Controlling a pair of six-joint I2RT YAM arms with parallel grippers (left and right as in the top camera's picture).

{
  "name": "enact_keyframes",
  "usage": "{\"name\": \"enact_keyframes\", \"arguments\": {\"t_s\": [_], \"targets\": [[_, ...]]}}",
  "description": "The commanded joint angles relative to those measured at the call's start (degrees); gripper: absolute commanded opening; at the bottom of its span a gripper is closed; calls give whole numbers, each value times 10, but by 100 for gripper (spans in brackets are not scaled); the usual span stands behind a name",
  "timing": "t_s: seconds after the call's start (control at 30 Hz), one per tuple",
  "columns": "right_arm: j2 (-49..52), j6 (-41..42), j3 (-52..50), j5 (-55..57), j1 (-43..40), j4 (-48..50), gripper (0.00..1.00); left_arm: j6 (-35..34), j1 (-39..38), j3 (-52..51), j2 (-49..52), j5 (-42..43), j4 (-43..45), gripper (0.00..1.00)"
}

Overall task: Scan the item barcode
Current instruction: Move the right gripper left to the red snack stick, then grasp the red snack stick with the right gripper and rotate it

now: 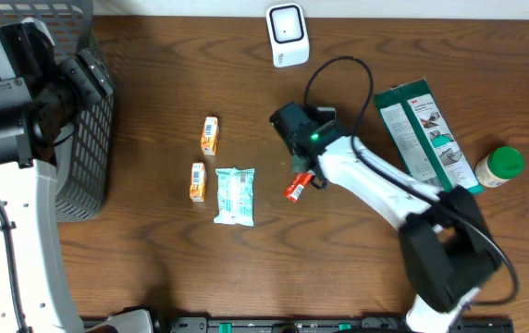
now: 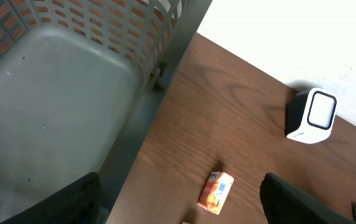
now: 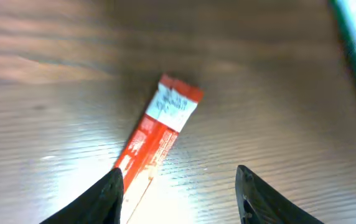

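Observation:
A red stick packet (image 3: 159, 127) with a white label end lies flat on the wooden table, also seen from overhead as the red packet (image 1: 296, 187). My right gripper (image 3: 179, 173) hovers just over its lower end, open, with the left fingertip (image 3: 112, 186) beside the packet and nothing pinched. In the overhead view the right gripper (image 1: 303, 174) is near the table's middle. The white barcode scanner (image 1: 287, 34) stands at the back edge, also in the left wrist view as the scanner (image 2: 312, 115). My left gripper (image 2: 180, 180) hangs open and empty by the basket's rim.
A grey mesh basket (image 1: 89, 139) stands at the left. Two small orange boxes (image 1: 210, 135) (image 1: 197, 182) and a teal-white pouch (image 1: 235, 195) lie left of centre. A green 3M package (image 1: 426, 134) and a green-lidded bottle (image 1: 498, 166) sit at the right.

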Motion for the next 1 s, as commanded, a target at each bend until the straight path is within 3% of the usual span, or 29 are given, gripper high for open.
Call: {"name": "enact_keyframes", "arguments": {"t_s": [0.0,0.13,0.27,0.43,0.7,0.8,0.97], "targets": [[-69,-100,7,-7,-13,7,53,-5,1,-1,1,-5,1,82],[-107,-100,7,-49,-37,33,53,-5,1,-1,1,-5,1,82],[-103,-100,7,-61,-67,87,45,-5,1,-1,1,-5,1,82],[-65,-101,7,-115,-82,125,4,-5,1,-1,1,-5,1,82],[46,-101,7,-130,-80,160,8,-5,1,-1,1,-5,1,82],[87,-103,7,-131,-80,174,1,-5,1,-1,1,-5,1,82],[98,-146,7,-152,-80,128,1,-5,1,-1,1,-5,1,82]]}}
